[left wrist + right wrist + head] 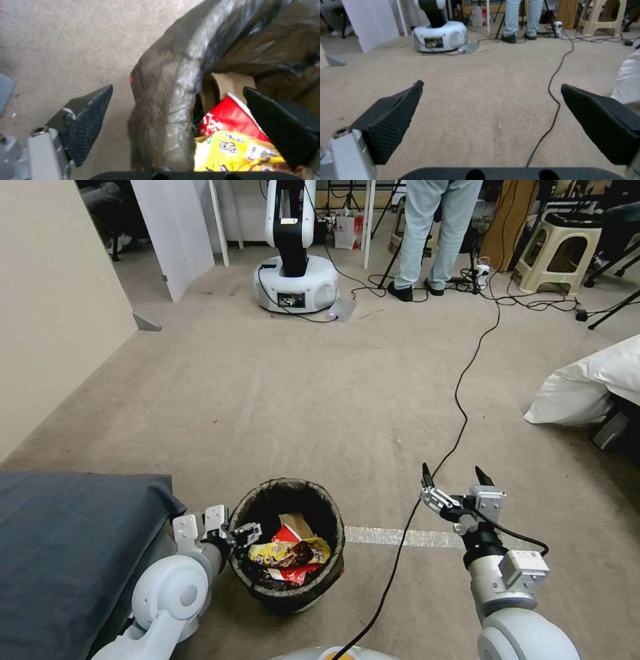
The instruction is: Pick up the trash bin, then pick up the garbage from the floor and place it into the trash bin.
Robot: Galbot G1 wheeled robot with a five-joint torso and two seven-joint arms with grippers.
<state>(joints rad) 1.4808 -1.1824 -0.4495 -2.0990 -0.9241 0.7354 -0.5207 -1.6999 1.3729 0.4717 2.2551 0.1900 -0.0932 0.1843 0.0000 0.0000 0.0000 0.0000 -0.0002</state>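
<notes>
My left gripper (pixel 245 533) straddles the trash bin (pixel 288 600) rim, jaws apart; garbage (pixel 290 553) lies inside; right gripper (pixel 455 478) hangs open, empty.

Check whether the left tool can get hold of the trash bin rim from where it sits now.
Probably yes. The left tool is open and straddles the trash bin rim, one finger outside over the carpet, the other inside beside the wrappers. Nothing blocks it from closing.

No print can be read anywhere: the red wrapper (pixel 230 120) and the yellow snack packet (pixel 233 155), at lower right of the left wrist view, carry markings too blurred to make out.
</notes>
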